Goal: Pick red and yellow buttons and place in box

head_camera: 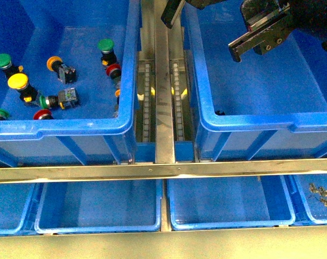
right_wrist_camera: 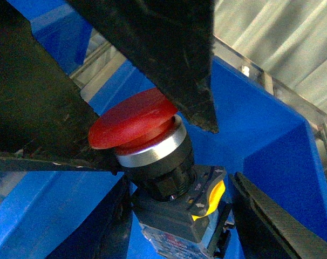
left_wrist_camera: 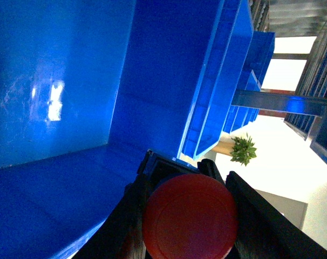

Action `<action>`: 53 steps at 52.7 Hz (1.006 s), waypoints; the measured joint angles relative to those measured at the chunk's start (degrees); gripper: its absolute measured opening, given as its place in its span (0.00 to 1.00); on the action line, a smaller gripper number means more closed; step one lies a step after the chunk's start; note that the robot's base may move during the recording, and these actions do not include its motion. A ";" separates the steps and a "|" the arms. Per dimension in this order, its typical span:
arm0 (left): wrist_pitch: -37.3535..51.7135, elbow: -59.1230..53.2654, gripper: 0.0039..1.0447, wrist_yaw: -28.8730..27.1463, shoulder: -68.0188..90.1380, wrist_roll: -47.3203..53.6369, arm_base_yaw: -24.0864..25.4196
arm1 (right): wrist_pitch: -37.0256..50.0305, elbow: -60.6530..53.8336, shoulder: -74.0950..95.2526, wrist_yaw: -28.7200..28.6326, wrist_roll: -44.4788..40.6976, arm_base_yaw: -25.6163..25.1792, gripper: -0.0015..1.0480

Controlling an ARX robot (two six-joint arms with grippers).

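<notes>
One red mushroom-capped push-button sits clamped in both my left pincer (left_wrist_camera: 188, 186) and my right pincer (head_camera: 256, 39) over the deep blue plastic box (head_camera: 250, 122) at upper right; next I release inside.

W/shop, blue parts bins (head_camera: 61, 128), metal rack (head_camera: 163, 168)

My left gripper (left_wrist_camera: 188, 178) grips a red button (left_wrist_camera: 190, 216). My right gripper (head_camera: 250, 43) grips the same red button (right_wrist_camera: 134, 121), silver-collared and black-bodied. A yellow button (head_camera: 18, 82) lies left of the deep blue box (head_camera: 250, 120).
</notes>
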 joint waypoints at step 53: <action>0.83 -12.20 0.93 -7.54 -7.65 17.90 6.58 | -0.98 -4.04 -1.16 -3.02 0.61 -2.91 0.38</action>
